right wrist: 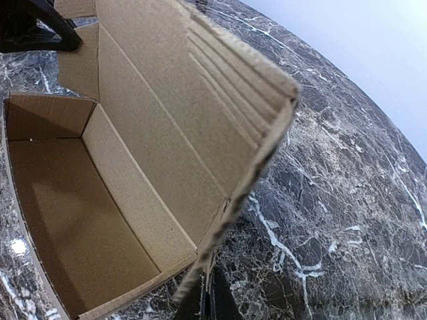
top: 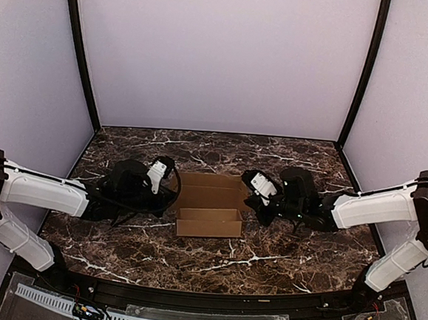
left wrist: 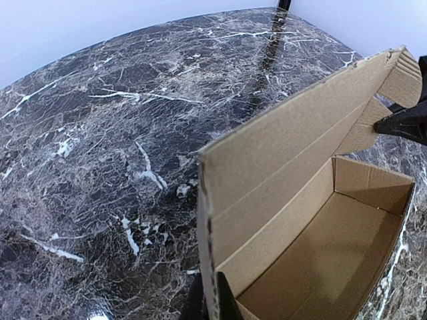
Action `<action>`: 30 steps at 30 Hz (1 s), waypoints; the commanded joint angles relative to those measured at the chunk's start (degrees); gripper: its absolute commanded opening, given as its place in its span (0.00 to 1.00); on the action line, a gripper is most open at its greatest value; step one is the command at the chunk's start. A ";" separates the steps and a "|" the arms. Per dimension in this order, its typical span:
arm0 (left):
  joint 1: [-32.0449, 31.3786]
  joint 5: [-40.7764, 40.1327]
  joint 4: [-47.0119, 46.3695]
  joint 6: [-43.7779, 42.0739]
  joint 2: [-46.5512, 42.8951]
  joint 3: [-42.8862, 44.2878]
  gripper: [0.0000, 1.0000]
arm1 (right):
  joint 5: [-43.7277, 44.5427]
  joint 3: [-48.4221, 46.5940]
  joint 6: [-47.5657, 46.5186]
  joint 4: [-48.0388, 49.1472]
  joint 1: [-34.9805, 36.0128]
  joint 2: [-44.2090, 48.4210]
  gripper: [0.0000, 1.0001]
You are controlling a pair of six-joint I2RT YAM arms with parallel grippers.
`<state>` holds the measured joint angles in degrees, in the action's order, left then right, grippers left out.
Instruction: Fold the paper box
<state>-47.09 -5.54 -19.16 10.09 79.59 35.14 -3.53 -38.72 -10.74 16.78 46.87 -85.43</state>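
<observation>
Centrally, paper box (top: pixel 210 206); table (top: pixel 280 256) around.

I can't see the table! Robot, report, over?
Left gripper shut on paper box. Right gripper shut on it too. Box open, unfinished. Nothing in the way.

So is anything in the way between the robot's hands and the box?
No, nothing visible is. The left gripper and the right gripper each pinch one end of the paper box's raised lid flap.
</observation>
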 commanded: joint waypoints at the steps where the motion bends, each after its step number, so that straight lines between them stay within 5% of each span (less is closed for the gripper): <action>1: -0.46 1.45 3.60 5.86 -0.72 2.68 0.01 | 12.03 1.28 1.54 5.22 5.77 1.90 0.00; 18: -1.51 2.55 8.29 10.69 -5.08 4.70 0.01 | 25.48 5.89 -2.18 20.08 17.12 2.63 0.00; 30: -4.93 -2.00 7.51 19.00 -3.85 3.34 0.01 | 35.87 -0.11 10.41 18.25 21.38 -1.41 0.00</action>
<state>-49.30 -9.50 -10.37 25.15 75.72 38.48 30.79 -35.22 -5.32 29.58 65.28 -84.90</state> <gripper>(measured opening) 0.009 0.005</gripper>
